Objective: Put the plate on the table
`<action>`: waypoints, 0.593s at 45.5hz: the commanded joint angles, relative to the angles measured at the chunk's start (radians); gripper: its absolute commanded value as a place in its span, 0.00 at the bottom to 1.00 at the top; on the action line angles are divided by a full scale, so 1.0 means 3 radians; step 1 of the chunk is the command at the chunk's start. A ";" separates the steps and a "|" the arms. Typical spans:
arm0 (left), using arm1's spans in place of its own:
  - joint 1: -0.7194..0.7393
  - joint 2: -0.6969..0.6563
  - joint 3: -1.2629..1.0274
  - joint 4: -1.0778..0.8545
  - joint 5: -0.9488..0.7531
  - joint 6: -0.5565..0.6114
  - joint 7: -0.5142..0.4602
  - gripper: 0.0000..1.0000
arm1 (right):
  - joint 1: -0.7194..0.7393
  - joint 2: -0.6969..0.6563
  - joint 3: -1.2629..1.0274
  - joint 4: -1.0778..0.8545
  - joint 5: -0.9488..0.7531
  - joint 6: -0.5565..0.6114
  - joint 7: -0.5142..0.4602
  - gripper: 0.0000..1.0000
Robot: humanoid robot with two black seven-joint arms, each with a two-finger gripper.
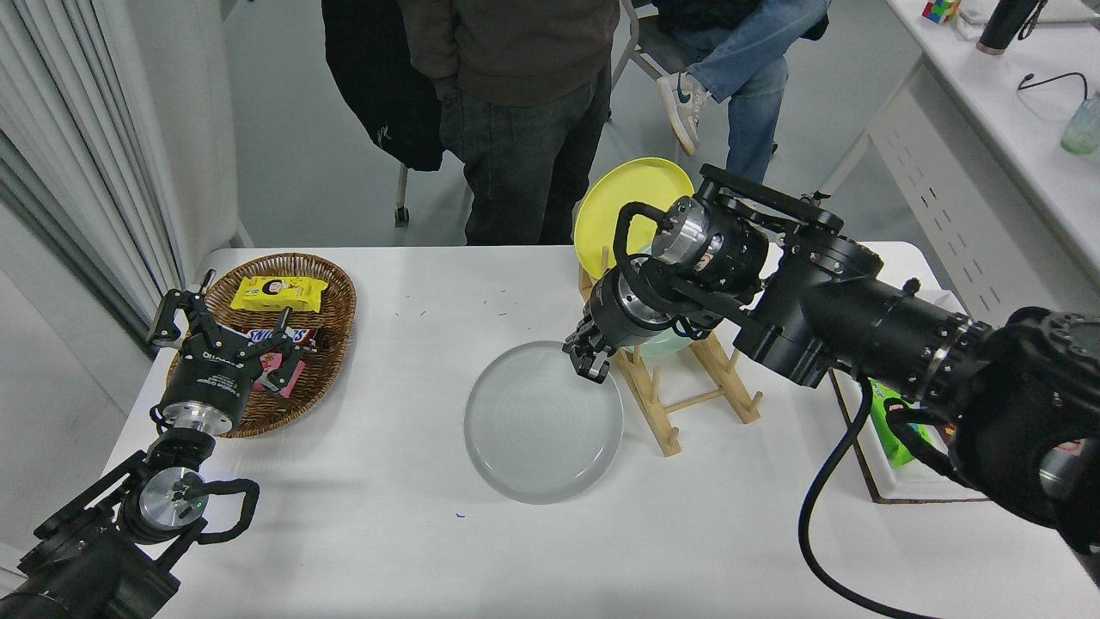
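The round light-grey plate [543, 421] lies about flat, low over or on the white table [412, 301], just left of the wooden rack. My right gripper [591, 362] reaches in from the right and is shut on the plate's far right rim. I cannot tell if the plate's underside touches the tabletop. My left gripper [225, 331] is parked at the lower left, open and empty, by the basket's near edge.
A wooden plate rack [687, 391] holds a yellow plate [614, 206] and a mint-green plate [666, 346] right behind my right wrist. A wicker basket [331, 344] of snacks sits at the left. A white tray [911, 490] with a green packet lies at the right. A person stands at the far edge.
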 commanded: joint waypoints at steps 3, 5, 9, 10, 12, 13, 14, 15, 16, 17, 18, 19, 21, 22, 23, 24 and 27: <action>0.0000 0.0000 0.0000 0.0000 0.0000 0.0000 0.0000 0.98 | -0.0125 0.0000 0.0005 -0.0160 0.0094 0.0222 0.0017 0.00; 0.0000 0.0000 0.0000 0.0000 0.0000 0.0000 0.0000 0.98 | -0.0161 0.0000 0.0005 -0.0160 0.0094 0.0227 0.0017 0.00; 0.0000 0.0000 0.0000 0.0000 0.0000 0.0000 0.0000 0.98 | -0.0182 0.0000 0.0005 -0.0160 0.0104 0.0222 0.0012 0.00; 0.0000 0.0000 0.0000 0.0000 0.0000 0.0000 0.0000 0.98 | -0.0187 0.0000 0.0005 -0.0160 0.0114 0.0222 0.0012 0.00; 0.0000 0.0000 0.0000 0.0000 0.0000 0.0000 0.0000 0.98 | -0.0187 0.0000 0.0005 -0.0160 0.0135 0.0222 0.0012 0.00; 0.0000 0.0000 0.0000 0.0000 0.0000 0.0000 0.0000 0.98 | -0.0192 0.0000 0.0005 -0.0155 0.0150 0.0212 0.0012 0.00; 0.0000 0.0000 0.0000 0.0000 0.0000 0.0000 0.0000 0.98 | -0.0192 0.0000 0.0000 -0.0160 0.0191 0.0192 0.0012 0.00; 0.0000 0.0000 0.0000 0.0000 0.0000 0.0000 0.0000 0.98 | -0.0187 0.0000 -0.0005 -0.0160 0.0226 0.0192 0.0012 0.00; 0.0000 0.0000 0.0000 0.0000 0.0000 0.0000 0.0000 0.98 | -0.0192 0.0000 -0.0005 -0.0160 0.0252 0.0192 0.0012 0.00; 0.0000 0.0000 0.0000 0.0000 0.0000 0.0000 0.0005 0.98 | -0.0192 0.0000 -0.0005 -0.0160 0.0288 0.0192 0.0012 0.00; 0.0000 0.0000 0.0000 0.0000 0.0000 0.0000 0.0000 0.98 | -0.0192 0.0000 -0.0005 -0.0160 0.0318 0.0181 0.0012 0.00; 0.0000 0.0000 0.0000 0.0000 0.0000 0.0000 0.0000 0.98 | -0.0187 0.0000 -0.0005 -0.0160 0.0344 0.0176 0.0012 0.00; 0.0000 0.0000 0.0000 0.0000 0.0000 0.0000 0.0000 0.98 | -0.0192 0.0000 -0.0015 -0.0160 0.0390 0.0166 0.0012 0.00; 0.0000 0.0000 0.0000 0.0000 0.0000 0.0000 0.0000 0.98 | -0.0192 0.0000 -0.0016 -0.0160 0.0406 0.0161 0.0012 0.00; 0.0000 0.0000 0.0000 0.0000 0.0000 0.0000 0.0000 0.98 | -0.0192 0.0000 -0.0010 -0.0165 0.0436 0.0141 0.0012 0.00; 0.0000 0.0000 0.0000 0.0000 0.0000 0.0000 0.0000 0.98 | -0.0187 0.0000 -0.0005 -0.0165 0.0462 0.0120 0.0012 0.00; 0.0000 0.0000 0.0000 0.0000 0.0000 0.0000 0.0000 0.98 | -0.0192 0.0000 -0.0005 -0.0191 0.0579 0.0028 0.0012 0.00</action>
